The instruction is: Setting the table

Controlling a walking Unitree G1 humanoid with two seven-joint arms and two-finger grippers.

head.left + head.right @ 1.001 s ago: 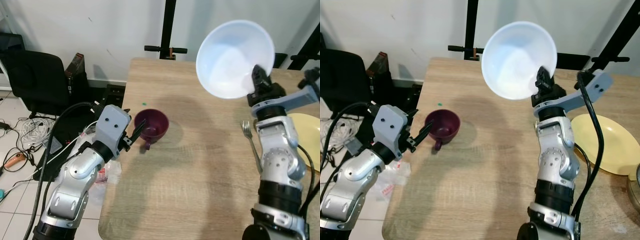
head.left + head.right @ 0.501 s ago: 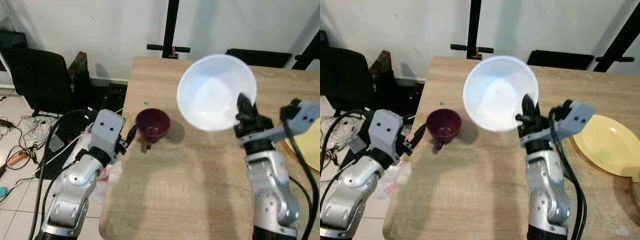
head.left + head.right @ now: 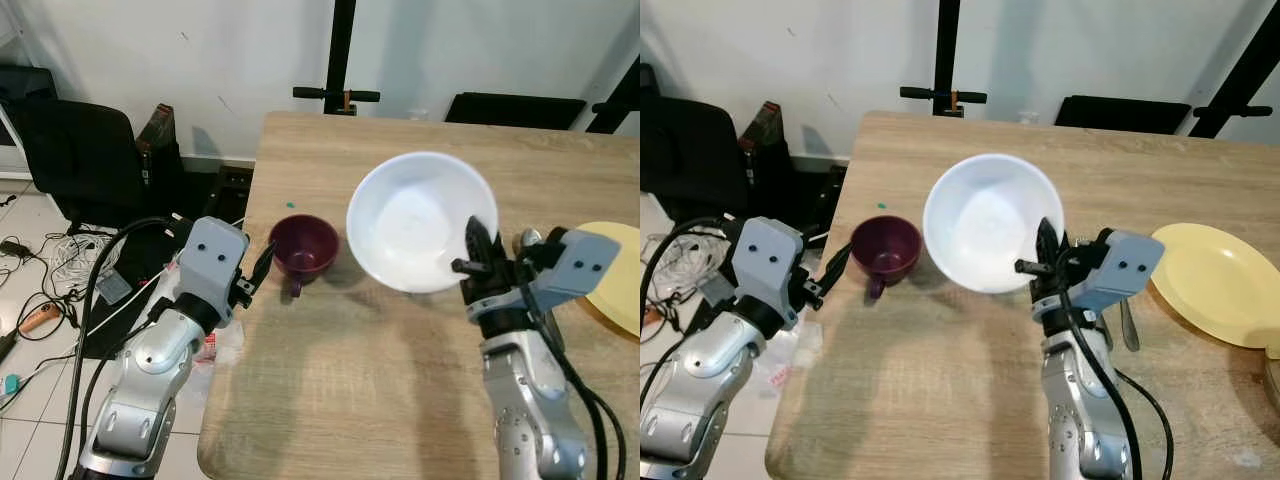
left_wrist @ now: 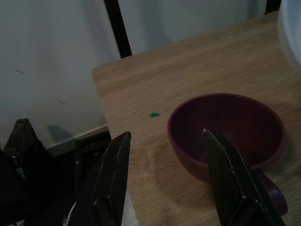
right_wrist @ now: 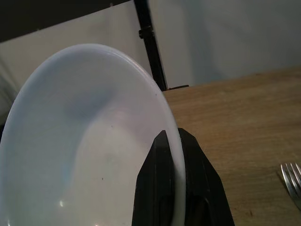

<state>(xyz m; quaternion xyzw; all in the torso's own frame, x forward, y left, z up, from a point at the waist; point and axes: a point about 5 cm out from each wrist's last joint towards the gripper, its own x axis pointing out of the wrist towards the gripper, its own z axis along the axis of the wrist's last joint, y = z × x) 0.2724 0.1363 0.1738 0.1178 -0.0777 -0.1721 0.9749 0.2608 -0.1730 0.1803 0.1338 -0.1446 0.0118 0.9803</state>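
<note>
- Right pincer (image 3: 478, 258) clamped on the rim of a white bowl (image 3: 420, 220), tilted above the middle of the wooden bench (image 3: 400, 380).
- Left pincer (image 4: 164, 179), fingers apart, just beside a purple cup (image 3: 303, 247) near the bench's left edge.
- Yellow plate (image 3: 1215, 283) at the right edge.

You are looking at nothing legible: no text, label, brand, number or sign is showing clearly enough to read in any view.
</note>
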